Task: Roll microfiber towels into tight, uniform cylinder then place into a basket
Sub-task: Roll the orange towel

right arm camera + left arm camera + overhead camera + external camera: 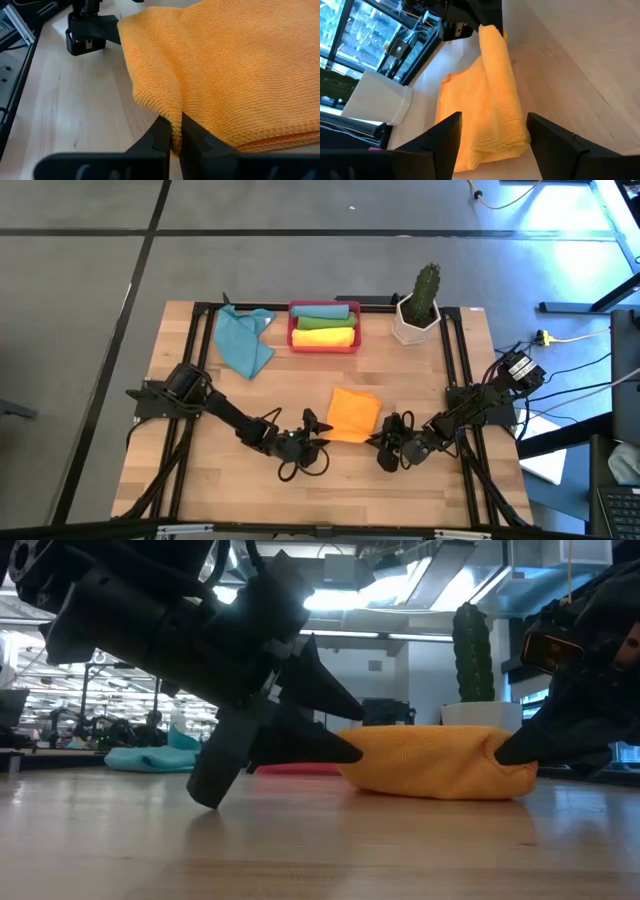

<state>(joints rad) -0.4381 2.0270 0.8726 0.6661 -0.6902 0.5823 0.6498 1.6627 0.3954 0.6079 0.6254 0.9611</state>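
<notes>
An orange towel (355, 414) lies folded on the table's near middle, its near edge a thick fold (497, 100). My left gripper (322, 426) is open at the towel's left end, one finger on either side of that end (500, 142). My right gripper (384, 438) is shut on the towel's near right corner. A red basket (352, 340) at the far middle holds a green roll (325, 311) and a yellow roll (322, 336). A teal towel (245, 340) lies crumpled to the basket's left. My left gripper's fingers (445, 142) stand on either side of the towel's left end; I cannot tell whether they touch it. My right gripper pinches the folded edge at the towel's near right corner (175, 120) between its two fingers, coming low from the table's right. The towel lies on the table.
A white pot with a cactus (418, 310) stands right of the basket at the far edge. Black rails (455, 360) run along the table's left, right and far sides. Bare wood (230, 480) lies to the near left.
</notes>
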